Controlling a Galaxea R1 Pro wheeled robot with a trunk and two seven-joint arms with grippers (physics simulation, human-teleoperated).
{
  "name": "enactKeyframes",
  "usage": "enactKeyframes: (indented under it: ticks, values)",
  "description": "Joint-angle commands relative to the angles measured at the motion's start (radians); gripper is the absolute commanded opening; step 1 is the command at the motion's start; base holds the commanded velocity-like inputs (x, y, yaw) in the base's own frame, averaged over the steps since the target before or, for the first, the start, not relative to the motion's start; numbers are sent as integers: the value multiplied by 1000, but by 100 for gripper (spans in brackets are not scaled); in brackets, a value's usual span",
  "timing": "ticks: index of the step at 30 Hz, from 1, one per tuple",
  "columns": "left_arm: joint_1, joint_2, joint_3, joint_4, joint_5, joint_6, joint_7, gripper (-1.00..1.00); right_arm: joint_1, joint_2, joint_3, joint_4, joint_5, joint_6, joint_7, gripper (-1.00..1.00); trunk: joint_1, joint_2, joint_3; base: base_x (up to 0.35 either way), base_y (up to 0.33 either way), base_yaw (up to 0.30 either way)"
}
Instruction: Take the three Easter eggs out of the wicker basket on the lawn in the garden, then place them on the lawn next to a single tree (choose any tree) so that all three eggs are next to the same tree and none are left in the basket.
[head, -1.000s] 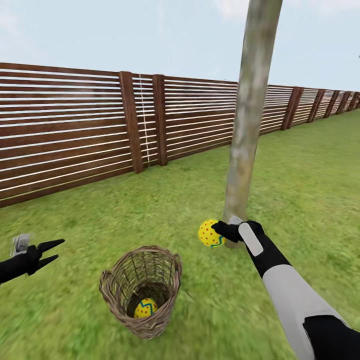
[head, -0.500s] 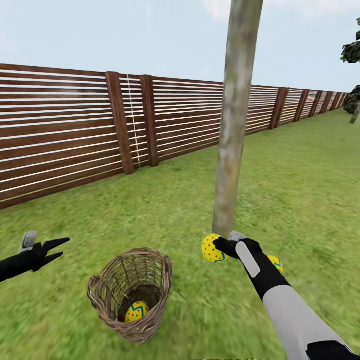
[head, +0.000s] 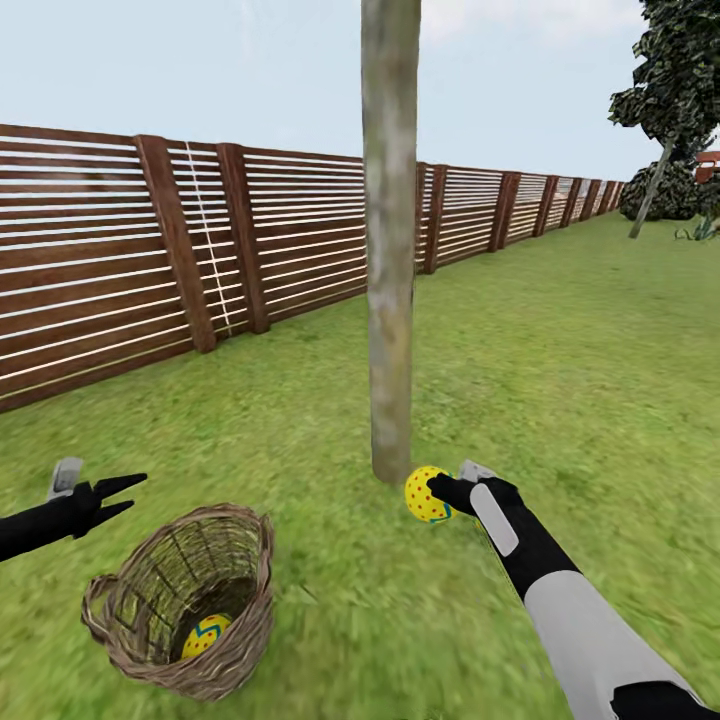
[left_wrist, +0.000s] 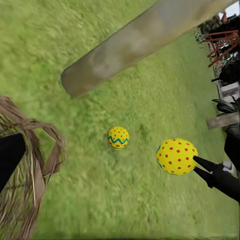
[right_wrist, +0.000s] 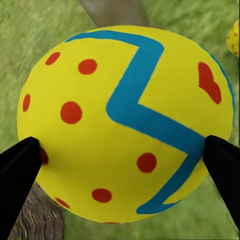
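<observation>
My right gripper (head: 437, 491) is shut on a yellow Easter egg (head: 423, 495) with red dots, held just above the lawn (head: 560, 380) beside the foot of the pale tree trunk (head: 390, 300). In the right wrist view the egg (right_wrist: 125, 125) sits between the two black fingers. In the left wrist view a second egg (left_wrist: 118, 137) lies on the grass near the trunk (left_wrist: 145, 40), beside the held egg (left_wrist: 176, 156). A third egg (head: 205, 635) lies inside the wicker basket (head: 240, 560). Left of the basket, my left gripper (head: 128, 497) hangs open and empty.
A dark slatted wooden fence (head: 120, 260) runs along the left and back. Another tree and shrubs (head: 670, 120) stand far off at the right. Open grass spreads to the right of the trunk.
The head view has swung right, so the trunk and basket sit further left in the picture. My right gripper still holds the egg by the trunk's foot. The left arm looks unmoved.
</observation>
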Motion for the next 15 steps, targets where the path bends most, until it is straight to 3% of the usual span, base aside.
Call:
enactKeyframes:
  ticks: [1,7,15]
  values:
    - [0,0,0,-1,2,8,-1,100,-1,0,3,0,-11,1,-9,-100,0,0,-2,0,-267,-242]
    - [0,0,1,-3,2,8,-1,100,-1,-1,3,2,-11,1,-9,-100,0,0,-7,5,-275,-243]
    - [0,-1,1,-4,2,8,-1,100,-1,-2,3,3,-10,0,-9,-100,0,0,-14,103,-223,-238]
